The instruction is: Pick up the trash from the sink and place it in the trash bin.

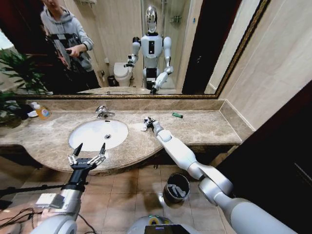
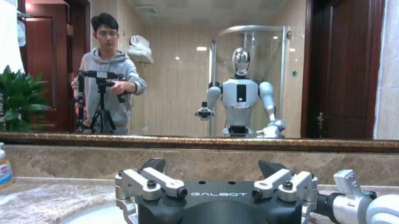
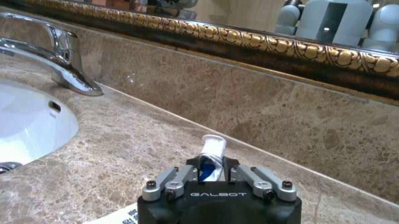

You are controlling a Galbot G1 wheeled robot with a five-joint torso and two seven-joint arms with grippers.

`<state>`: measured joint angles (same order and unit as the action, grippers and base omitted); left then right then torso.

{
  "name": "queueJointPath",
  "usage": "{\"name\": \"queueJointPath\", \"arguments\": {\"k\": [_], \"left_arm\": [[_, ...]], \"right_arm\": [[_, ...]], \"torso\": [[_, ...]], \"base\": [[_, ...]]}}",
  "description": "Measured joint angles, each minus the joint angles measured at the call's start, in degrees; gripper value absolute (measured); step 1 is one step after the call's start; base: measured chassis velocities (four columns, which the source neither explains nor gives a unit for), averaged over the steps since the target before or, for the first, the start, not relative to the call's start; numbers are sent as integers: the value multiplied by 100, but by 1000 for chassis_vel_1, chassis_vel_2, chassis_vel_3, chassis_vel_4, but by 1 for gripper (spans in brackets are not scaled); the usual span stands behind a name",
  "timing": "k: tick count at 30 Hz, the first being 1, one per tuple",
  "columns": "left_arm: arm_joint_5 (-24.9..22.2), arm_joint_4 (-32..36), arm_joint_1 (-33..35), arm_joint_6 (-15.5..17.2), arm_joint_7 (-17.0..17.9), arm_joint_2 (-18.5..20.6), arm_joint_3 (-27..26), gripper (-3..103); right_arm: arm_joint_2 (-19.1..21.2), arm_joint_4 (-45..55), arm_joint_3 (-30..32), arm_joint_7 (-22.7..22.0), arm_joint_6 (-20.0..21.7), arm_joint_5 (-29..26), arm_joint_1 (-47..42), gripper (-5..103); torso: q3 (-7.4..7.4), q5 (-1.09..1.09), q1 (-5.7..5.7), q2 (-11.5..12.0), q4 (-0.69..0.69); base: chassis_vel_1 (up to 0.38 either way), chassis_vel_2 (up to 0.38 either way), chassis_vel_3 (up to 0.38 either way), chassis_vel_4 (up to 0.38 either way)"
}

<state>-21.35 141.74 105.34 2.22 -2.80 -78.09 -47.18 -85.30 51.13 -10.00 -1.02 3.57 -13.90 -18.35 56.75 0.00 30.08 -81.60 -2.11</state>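
Note:
The white sink (image 1: 92,132) with its chrome tap (image 1: 102,112) is set in the marble countertop. My right gripper (image 1: 148,122) sits just right of the basin, low over the counter, shut on a white tube with blue marks (image 3: 213,146) that sticks out past the fingertips of the right gripper (image 3: 212,164). A white sachet (image 1: 143,128) lies on the counter beside it. A small dark-green stick (image 1: 177,115) lies farther right near the wall. The dark round trash bin (image 1: 168,182) stands on the floor below. My left gripper (image 1: 88,152) hangs open at the counter's front edge.
An orange-yellow bottle (image 1: 43,113) stands at the counter's far left, next to a plant (image 1: 14,73). The mirror's gilt frame (image 3: 262,42) runs along the back wall. The counter's curved front edge overhangs the tiled floor (image 1: 131,187). A dark wooden panel (image 1: 287,146) bounds the right side.

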Motion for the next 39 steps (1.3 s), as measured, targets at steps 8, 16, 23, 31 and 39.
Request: {"name": "queueJointPath", "arguments": {"k": [8,16,23,31,39], "left_arm": [[0,0,0,0,0,0,0,100],[0,0,0,0,0,0,0,100],[0,0,0,0,0,0,0,100],[0,0,0,0,2,0,-1,100],[0,0,0,0,-1,0,0,100]], "right_arm": [[216,394,41,-67,73,-40,-129,7],[823,1450,181,-161,333,-166,-512,0],[2005,3615,1073,-347,581,-564,-1807,0],[2733,5663,2350,-564,406,-1025,-4171,0],[2495,6198,3635,-566,-72,-1014,-6166,0]], "torso": [[0,0,0,0,0],[0,0,0,0,0],[-1,2,0,0,0],[-1,2,-1,-1,0],[-1,2,-2,-2,3]], "base": [[0,0,0,0],[0,0,0,0],[0,0,0,0],[0,0,0,0],[0,0,0,0]]}}
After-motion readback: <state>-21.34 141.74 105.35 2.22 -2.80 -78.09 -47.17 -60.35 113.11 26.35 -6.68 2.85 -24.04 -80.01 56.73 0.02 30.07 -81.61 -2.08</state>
